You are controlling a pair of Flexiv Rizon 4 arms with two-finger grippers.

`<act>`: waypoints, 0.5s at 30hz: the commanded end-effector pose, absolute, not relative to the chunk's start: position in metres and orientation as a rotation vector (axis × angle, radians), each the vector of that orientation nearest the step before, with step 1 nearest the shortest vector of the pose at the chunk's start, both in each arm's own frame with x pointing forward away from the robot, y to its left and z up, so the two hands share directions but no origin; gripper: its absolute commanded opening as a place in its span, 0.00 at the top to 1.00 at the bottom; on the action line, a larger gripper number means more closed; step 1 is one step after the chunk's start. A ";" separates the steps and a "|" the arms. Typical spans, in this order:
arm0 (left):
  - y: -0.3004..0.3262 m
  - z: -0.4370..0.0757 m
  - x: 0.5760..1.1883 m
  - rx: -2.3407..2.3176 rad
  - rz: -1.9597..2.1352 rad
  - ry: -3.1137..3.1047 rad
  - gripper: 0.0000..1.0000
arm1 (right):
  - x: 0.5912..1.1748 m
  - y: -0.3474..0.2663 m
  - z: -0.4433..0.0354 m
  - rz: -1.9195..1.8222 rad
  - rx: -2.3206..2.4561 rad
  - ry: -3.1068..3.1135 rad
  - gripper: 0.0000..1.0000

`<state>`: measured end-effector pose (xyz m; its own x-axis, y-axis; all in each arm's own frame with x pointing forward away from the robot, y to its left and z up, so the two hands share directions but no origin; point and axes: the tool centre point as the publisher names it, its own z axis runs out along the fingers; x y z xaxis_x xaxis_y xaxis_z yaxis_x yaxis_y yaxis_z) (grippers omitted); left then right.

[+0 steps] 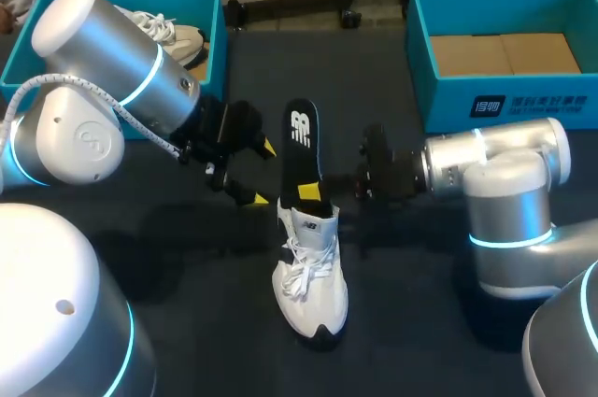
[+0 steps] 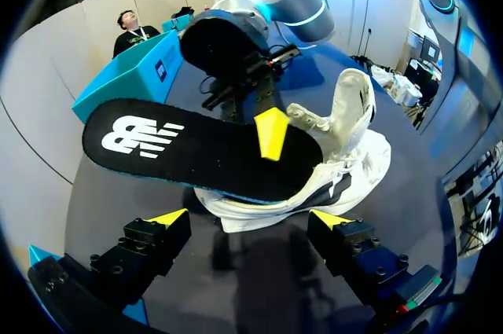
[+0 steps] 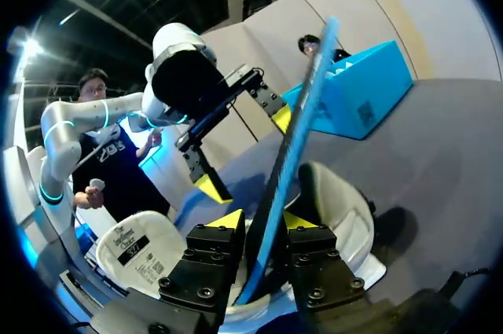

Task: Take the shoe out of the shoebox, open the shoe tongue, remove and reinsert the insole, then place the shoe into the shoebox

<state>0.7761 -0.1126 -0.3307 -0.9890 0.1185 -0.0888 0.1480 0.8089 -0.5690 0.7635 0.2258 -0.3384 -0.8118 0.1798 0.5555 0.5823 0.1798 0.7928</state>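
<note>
Right claw (image 3: 263,221) is clamping the black insole (image 1: 301,140) edge-on between its fingers. The insole is sticking halfway out of the white shoe (image 1: 313,276), which is sitting on the table (image 1: 402,322). Left claw (image 1: 262,173) is hanging just beside the insole, fingers spread apart.

The shoe (image 1: 313,277) is coloured white, with black at the toe. The insole (image 1: 302,149) is black, marked with a white sign and edged in blue. The box (image 1: 448,103) is blue. The table (image 1: 187,308) is dark.
</note>
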 end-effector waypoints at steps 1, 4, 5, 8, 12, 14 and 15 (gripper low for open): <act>-0.112 -0.330 0.775 0.216 -0.928 2.940 0.00 | 0.776 0.231 -0.339 -1.630 -0.703 -2.139 0.74; -0.112 -0.330 0.775 0.216 -0.928 2.940 0.00 | 0.783 0.232 -0.338 -1.615 -0.690 -2.142 0.82; -0.112 -0.330 0.775 0.216 -0.928 2.940 0.00 | 0.783 0.232 -0.338 -1.611 -0.688 -2.142 0.90; -0.112 -0.330 0.775 0.216 -0.928 2.940 0.00 | 0.782 0.232 -0.341 -1.601 -0.692 -2.135 1.00; -0.112 -0.330 0.775 0.216 -0.928 2.940 0.00 | 0.775 0.230 -0.346 -1.598 -0.709 -2.125 1.00; -0.112 -0.330 0.775 0.216 -0.928 2.940 0.00 | 0.770 0.228 -0.350 -1.591 -0.723 -2.119 1.00; -0.112 -0.330 0.775 0.216 -0.928 2.940 0.00 | 0.767 0.228 -0.353 -1.588 -0.731 -2.113 1.00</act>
